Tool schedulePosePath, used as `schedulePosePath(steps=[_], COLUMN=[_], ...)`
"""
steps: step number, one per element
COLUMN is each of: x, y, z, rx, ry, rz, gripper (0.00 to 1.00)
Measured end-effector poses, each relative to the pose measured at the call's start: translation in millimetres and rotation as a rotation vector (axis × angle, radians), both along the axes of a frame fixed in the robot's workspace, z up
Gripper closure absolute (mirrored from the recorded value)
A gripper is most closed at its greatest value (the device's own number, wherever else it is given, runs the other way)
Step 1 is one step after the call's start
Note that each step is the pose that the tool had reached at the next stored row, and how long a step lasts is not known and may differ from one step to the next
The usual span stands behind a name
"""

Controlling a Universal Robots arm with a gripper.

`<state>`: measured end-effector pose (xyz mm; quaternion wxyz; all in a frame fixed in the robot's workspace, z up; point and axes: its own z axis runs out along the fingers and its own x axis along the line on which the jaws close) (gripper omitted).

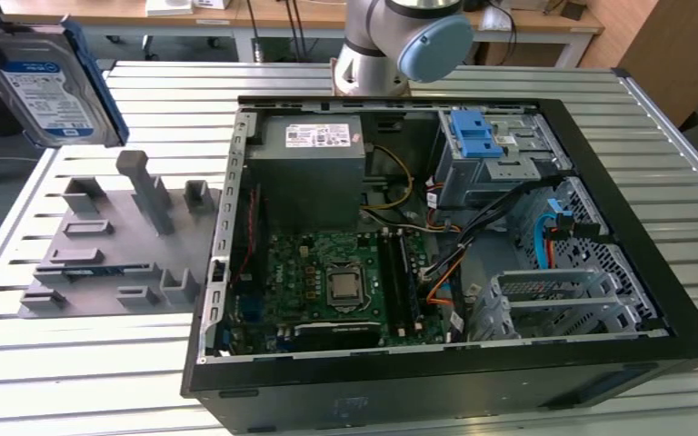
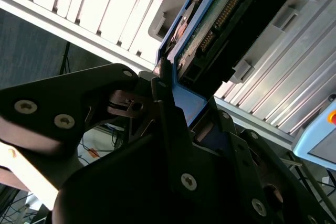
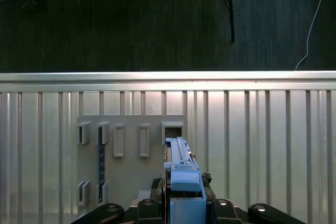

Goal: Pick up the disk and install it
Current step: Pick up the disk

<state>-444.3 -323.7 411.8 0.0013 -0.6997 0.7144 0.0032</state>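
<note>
The disk, a silver drive with a blue-and-white label and blue rails, hangs in the air at the exterior view's upper left, above the grey holder fixture. In the first wrist view the disk is seen edge-on, blue rail up, with my gripper shut on it from both sides. The second wrist view shows the disk from underneath, its circuit board and connector visible, clamped in my gripper. The fixture lies directly below the held disk, with several empty slots.
An open black computer case lies on the slatted metal table. Inside are a grey power supply, a silver cage with a light-blue latch, a motherboard and a second silver cage. The arm's base stands behind the case.
</note>
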Motion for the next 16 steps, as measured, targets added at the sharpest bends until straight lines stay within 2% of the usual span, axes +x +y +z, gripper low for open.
schedulePosePath(steps=[16], x=[0.0], y=[0.4], z=[8.9], rx=[-0.0003], ry=[-0.0002], rz=[0.002], gripper=[0.64])
